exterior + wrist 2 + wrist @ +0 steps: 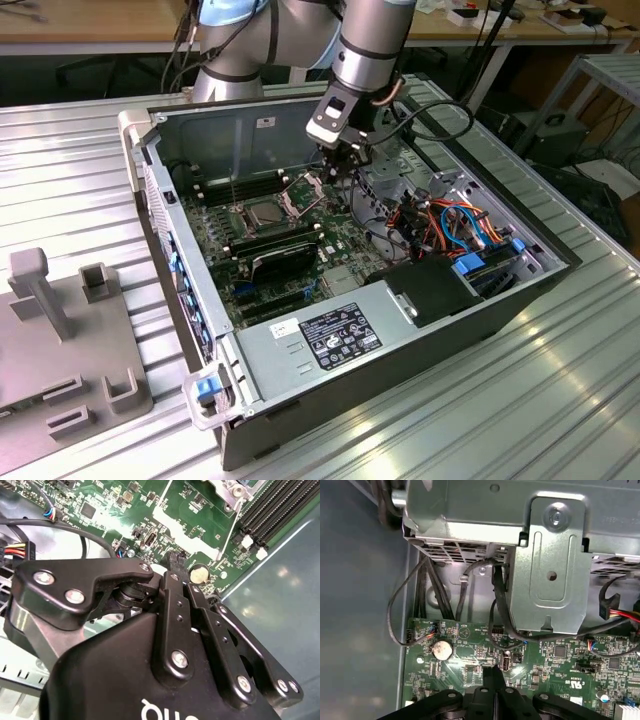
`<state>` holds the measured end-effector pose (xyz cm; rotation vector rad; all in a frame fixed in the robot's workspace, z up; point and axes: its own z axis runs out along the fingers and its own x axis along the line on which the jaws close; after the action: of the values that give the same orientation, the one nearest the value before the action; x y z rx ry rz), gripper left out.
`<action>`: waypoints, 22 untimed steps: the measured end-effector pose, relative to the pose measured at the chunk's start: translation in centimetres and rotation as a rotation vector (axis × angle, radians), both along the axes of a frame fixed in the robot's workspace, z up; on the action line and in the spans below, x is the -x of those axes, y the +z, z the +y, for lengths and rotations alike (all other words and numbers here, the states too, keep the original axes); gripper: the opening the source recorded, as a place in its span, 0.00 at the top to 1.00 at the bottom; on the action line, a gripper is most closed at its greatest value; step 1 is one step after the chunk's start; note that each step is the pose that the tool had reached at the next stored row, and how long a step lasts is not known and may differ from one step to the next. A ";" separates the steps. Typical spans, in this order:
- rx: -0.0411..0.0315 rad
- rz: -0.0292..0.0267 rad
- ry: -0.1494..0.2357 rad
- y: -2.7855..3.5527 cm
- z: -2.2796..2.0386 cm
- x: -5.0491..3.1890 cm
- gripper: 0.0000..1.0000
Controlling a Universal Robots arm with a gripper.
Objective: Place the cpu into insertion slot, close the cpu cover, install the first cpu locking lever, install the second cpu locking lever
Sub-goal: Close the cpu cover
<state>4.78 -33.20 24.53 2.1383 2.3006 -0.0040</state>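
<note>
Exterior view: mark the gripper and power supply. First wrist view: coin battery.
gripper (342, 172), exterior view, between fingertips
power supply (285, 352), exterior view, grey top
coin battery (441, 650), first wrist view, its face

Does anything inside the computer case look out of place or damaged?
Nothing looks spilled or damaged. In the exterior view the cpu cover stands tilted up beside the insertion slot, not flat on it. The pincer hangs close by.
</note>
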 end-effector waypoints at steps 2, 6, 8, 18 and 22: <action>-0.0003 -0.0001 0.000 -0.18 0.00 0.06 0.89; -0.0003 -0.0001 0.000 -0.40 0.00 0.59 0.89; -0.0004 0.0000 0.000 -0.51 0.00 1.10 0.89; -0.0002 0.0000 0.000 -0.52 0.01 2.54 0.89; -0.0006 0.0008 0.000 -0.17 0.01 2.55 0.89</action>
<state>2.22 -33.19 24.37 2.1391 2.3012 -0.0041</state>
